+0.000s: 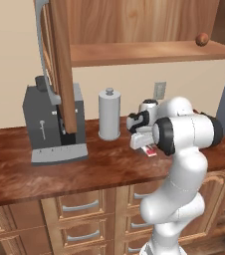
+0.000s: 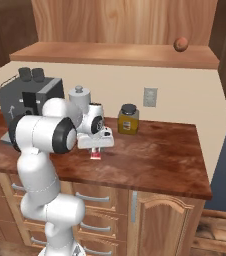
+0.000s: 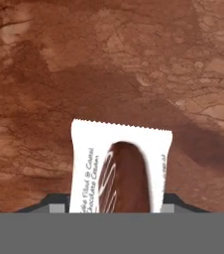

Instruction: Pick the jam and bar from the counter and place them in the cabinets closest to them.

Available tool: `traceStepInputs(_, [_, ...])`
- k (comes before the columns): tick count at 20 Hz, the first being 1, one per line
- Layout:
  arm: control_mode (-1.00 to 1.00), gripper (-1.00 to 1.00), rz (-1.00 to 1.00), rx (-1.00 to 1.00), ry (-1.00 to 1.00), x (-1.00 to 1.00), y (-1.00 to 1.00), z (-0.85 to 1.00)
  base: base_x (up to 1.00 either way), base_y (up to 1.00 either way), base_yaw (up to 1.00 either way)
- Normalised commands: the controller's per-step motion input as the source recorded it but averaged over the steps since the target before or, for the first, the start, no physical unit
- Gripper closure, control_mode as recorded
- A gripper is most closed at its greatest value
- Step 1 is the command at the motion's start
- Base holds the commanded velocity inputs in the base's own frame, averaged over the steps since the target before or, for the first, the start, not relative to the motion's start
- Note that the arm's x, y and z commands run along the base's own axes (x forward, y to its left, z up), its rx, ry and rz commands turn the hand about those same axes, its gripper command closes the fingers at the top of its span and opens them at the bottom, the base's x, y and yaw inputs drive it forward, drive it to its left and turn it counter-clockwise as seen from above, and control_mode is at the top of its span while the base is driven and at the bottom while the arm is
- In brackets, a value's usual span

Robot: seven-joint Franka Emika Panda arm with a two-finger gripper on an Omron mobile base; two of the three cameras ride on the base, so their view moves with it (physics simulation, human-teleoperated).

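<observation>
Nearest the hand camera lies the small flat oblong packet, white with a dark brown bar printed on it and red at its edge (image 3: 120, 171), resting on the glossy dark reddish-brown wood-grain desk (image 3: 109, 64). Its long axis runs away from the hand, the crimped end pointing outward over bare wood and the near end sitting between the two dark finger tips. The pincer (image 3: 115, 204) is closed down on that packet, one tip against each long side.

In the left base view the packet (image 1: 150, 151) shows as a red-and-white sliver under the white hand, touching the desk (image 1: 59, 174) toward its front edge. The white arm's hand stands in front of it and hides most of it. Behind it, well apart, a pale grey upright cylinder with a knob on top (image 1: 109, 114) stands beside a dark grey coffee machine (image 1: 52, 124).

In the right base view the pincer (image 2: 96, 150) points straight down onto the packet (image 2: 96, 155). An amber jar with a black lid (image 2: 128, 119) stands near the wall behind, beside a wall socket (image 2: 150, 96). A small brown ball (image 2: 180, 44) rests on the flat plank shelf of the light-brown wood-grain cabinet (image 2: 115, 54) above.
</observation>
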Motion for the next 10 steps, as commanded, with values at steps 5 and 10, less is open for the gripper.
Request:
traceStepInputs(5, [-1.0,1.0,0.0,0.0,-0.01,-0.36,-0.13,0.81,0.0,0.0,0.0])
traceStepInputs(10, [-1.0,1.0,0.01,0.0,-0.03,-0.65,-0.21,0.64,0.0,0.0,0.0])
